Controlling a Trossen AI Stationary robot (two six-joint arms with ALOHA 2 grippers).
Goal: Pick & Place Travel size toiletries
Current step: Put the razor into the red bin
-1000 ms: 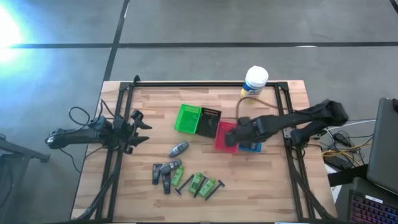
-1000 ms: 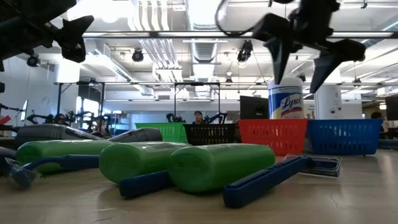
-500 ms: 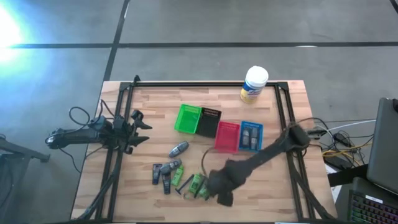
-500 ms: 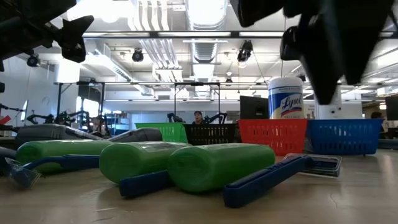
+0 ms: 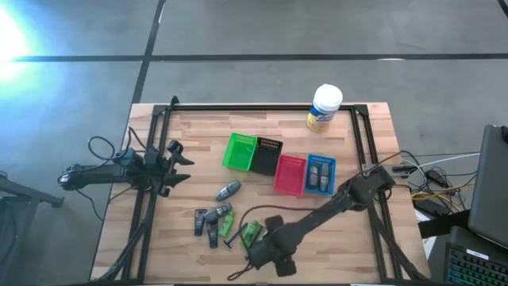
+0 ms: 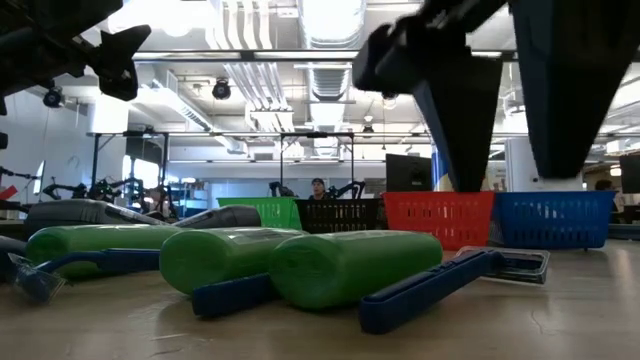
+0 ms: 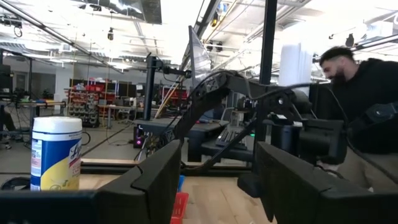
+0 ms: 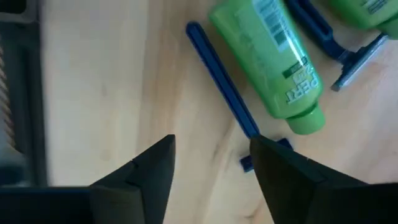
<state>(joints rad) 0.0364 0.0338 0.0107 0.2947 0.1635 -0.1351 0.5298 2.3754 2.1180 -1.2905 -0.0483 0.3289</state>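
Four bins sit on the bench [image 5: 190,131]: green [image 5: 239,151], black [image 5: 267,156], red [image 5: 290,173], blue [image 5: 321,175]. Near the front edge, the right pincer [image 8: 211,177] hangs released over one green tube [image 8: 273,62] and one blue razor [image 8: 224,102]. The left pincer [image 7: 214,186], far off, gapes too.

A second ago my right gripper [image 5: 266,253] hung over the red and blue bins near the right edge of the table [image 5: 357,246]. Half a second ago it had swung toward the front edge. Now it sits lower and nearer that edge, fingers parted above a blue razor [image 8: 224,102] beside a green tube [image 8: 270,59], hiding the white tub in the low view.
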